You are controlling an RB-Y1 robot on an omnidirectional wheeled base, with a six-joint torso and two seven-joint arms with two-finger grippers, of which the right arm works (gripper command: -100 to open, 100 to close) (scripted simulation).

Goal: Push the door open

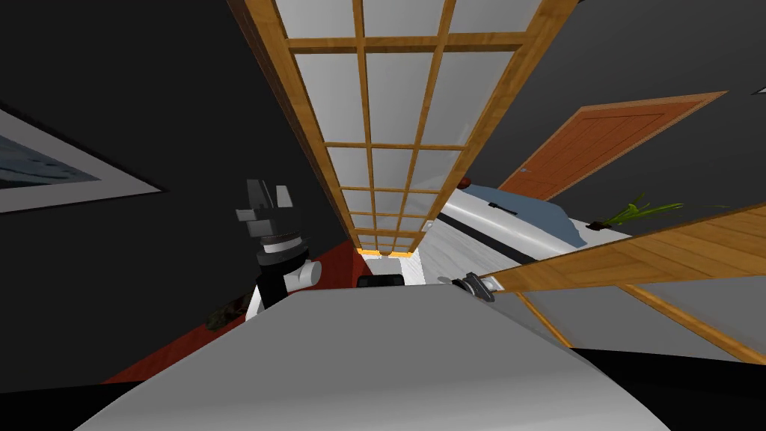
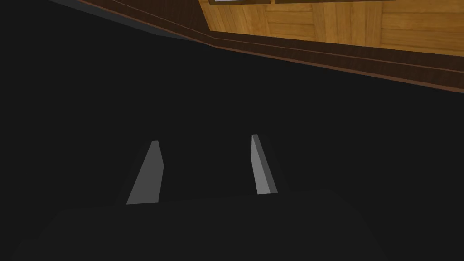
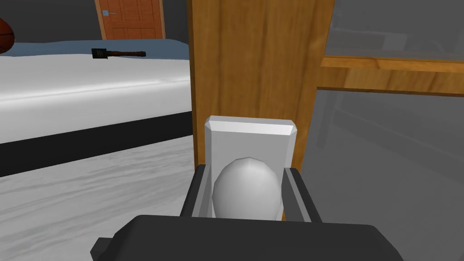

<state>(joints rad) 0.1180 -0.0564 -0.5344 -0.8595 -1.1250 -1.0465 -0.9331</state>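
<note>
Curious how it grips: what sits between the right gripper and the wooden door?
A grey knob on the door, clasped by the right gripper, in the right wrist view.

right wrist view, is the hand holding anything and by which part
The right hand grips the grey knob of the wooden door, clamped on the knob's two sides. The left hand is open and holds nothing.

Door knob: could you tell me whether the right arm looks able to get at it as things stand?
Very likely yes: the right gripper has its fingers pressed on both sides of the grey knob on the wooden door.
</note>
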